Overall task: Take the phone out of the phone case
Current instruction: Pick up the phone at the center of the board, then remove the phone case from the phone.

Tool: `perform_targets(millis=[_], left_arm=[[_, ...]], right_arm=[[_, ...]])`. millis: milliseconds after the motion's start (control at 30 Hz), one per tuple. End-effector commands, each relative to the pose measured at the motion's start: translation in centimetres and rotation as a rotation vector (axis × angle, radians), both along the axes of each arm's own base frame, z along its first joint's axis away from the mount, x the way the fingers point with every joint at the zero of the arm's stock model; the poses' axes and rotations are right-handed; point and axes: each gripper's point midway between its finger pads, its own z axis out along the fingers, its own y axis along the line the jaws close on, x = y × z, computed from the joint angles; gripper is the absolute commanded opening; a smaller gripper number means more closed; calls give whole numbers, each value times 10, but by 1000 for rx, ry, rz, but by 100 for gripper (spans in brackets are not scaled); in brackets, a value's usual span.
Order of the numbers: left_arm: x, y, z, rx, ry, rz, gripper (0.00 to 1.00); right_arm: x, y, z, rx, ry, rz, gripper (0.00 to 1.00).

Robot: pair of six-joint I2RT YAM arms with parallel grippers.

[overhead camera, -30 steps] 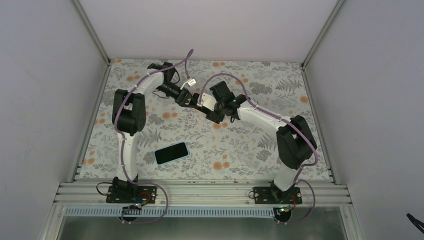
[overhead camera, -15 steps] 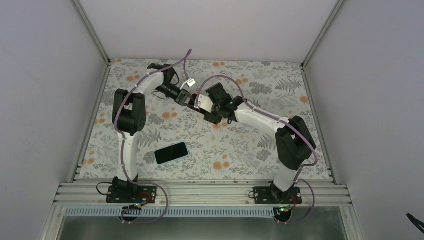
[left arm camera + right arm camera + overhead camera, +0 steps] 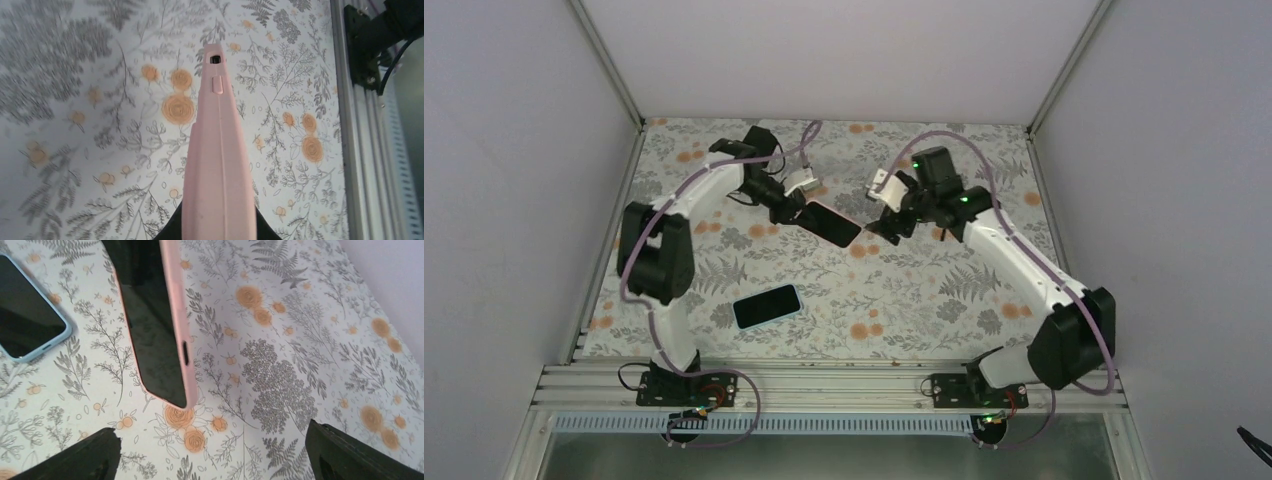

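A phone with a dark screen (image 3: 150, 340) sits inside a pink phone case (image 3: 218, 150). It hangs tilted above the table at the back middle (image 3: 829, 223). My left gripper (image 3: 218, 231) is shut on the case's near end, black fingers (image 3: 171, 231) showing on either side of it. My right gripper (image 3: 215, 455) is open, its fingers (image 3: 85, 455) wide apart. It stands just right of the case's free end (image 3: 882, 226) and touches nothing.
A second phone in a light blue case (image 3: 767, 306) lies screen-up on the flowered table (image 3: 924, 290), nearer the arm bases, and shows at the left edge of the right wrist view (image 3: 25, 315). An aluminium rail (image 3: 360, 150) borders the table.
The left gripper has closed on the pink case. The right gripper opened, let go of it and drew back to the right. The case now hangs from the left gripper alone.
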Motion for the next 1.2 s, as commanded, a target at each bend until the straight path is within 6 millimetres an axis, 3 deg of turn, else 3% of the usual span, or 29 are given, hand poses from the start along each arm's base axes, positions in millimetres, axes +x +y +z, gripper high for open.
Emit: perform_targets(millis=[0,133,333,567,1167], left_arm=[[2,-13,48,-67,-368,-79,2],[-12,-17,60,-105,-448,-116,2],[-19,-19,51,-98,-432,-132,2],[-19,-19,53,-92,-436,-131,2],[-26,-28,59,-109,-410,-157,2]], right_arm=[[-26,-6,-15,55,95,112,92],[-17,-11,-30,43,111,93,79],[-2,-13,-34,66,110,59,73],[9,-20,-37,75,106,33,70],[31,-15,-42,77,89,11,67]])
